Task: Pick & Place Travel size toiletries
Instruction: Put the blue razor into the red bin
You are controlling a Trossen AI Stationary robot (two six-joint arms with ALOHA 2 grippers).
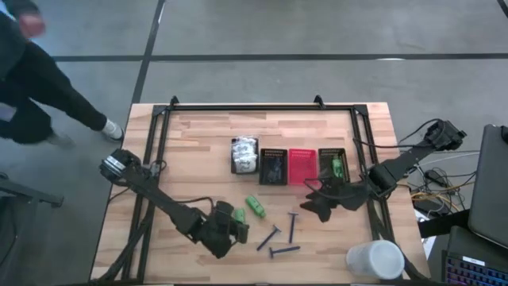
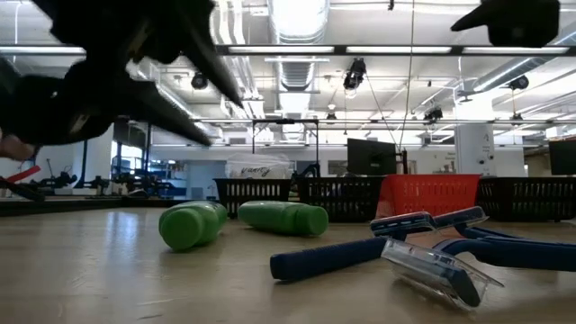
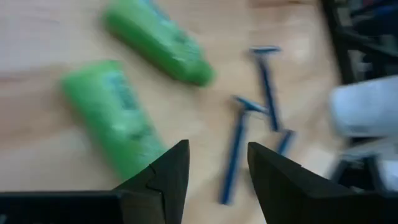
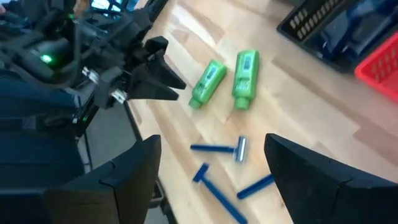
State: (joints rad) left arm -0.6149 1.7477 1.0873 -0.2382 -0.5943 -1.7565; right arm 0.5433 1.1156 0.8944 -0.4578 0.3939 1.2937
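2 green bottles [image 1: 255, 206], 3 razors [image 1: 292, 226], wooden table [image 1: 198, 159]

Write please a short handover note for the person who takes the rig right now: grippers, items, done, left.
Left gripper: open, empty, beside two green bottles on the table.
Right gripper: open, empty, in front of the bins.
Three razors lie loose on the table.
Done: a green bottle is in the right black bin; white packets fill the leftmost bin.
Left: two bottles, three razors.
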